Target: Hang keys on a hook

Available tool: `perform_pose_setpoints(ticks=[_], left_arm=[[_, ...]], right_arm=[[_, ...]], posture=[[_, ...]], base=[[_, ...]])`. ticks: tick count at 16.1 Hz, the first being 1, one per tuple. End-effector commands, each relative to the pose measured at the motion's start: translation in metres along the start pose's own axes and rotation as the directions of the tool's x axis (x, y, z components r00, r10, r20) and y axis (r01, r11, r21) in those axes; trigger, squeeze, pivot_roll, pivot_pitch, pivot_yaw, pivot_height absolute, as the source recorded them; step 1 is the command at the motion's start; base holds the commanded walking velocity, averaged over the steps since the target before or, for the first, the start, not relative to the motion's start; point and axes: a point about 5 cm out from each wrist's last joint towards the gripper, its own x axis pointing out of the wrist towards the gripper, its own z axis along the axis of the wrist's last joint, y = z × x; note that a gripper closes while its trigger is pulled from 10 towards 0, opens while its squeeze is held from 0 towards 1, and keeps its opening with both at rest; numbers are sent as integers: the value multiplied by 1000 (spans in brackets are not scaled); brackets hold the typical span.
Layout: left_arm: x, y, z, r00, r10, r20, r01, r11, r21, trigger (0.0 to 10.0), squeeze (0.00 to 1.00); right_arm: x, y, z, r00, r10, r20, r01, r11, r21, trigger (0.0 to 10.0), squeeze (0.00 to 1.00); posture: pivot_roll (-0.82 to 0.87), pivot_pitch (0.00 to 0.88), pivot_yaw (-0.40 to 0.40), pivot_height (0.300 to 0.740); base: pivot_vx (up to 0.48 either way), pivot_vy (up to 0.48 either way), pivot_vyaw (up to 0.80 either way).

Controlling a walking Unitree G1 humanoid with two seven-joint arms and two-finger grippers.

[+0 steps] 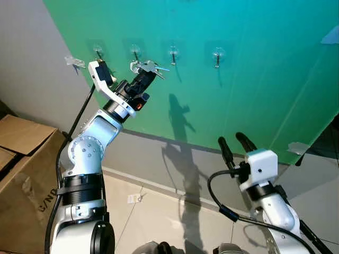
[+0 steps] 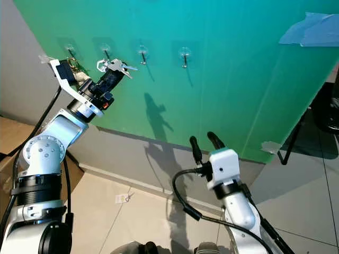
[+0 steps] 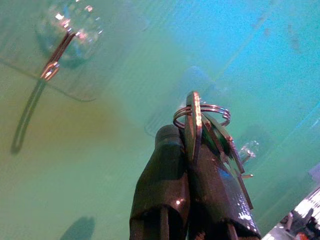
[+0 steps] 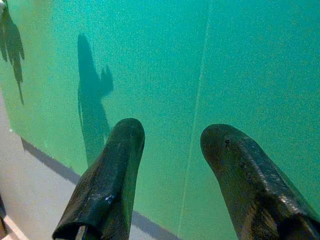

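A bunch of silver keys (image 1: 149,66) on a split ring (image 3: 202,113) is pinched in my left gripper (image 1: 143,75), which is shut on it and raised to the green wall (image 1: 254,90). The keys sit just below and right of the second clear adhesive hook (image 1: 136,51), between it and the third hook (image 1: 172,53). Two more hooks (image 1: 98,51) (image 1: 217,54) complete the row. In the left wrist view one hook (image 3: 54,64) lies off to the side of the ring. My right gripper (image 1: 232,140) is held low, open and empty, pointing at the wall.
A cardboard box (image 1: 21,151) stands at the lower left on the floor. A small white tag (image 1: 134,198) lies on the tiles below the wall. Blue tape (image 2: 312,29) is stuck at the wall's upper right. Dark furniture (image 2: 328,111) stands at the far right.
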Motion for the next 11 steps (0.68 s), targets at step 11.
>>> perform_pose_setpoints(ticks=[11], left_arm=[[2, 27, 33, 995, 84, 56, -85, 996, 21, 10000, 0]], right_arm=[[-28, 2, -10, 997, 12, -78, -12, 1000, 7, 10000, 0]], posture=[[-272, 102, 177, 736]], base=[[0, 0, 0]])
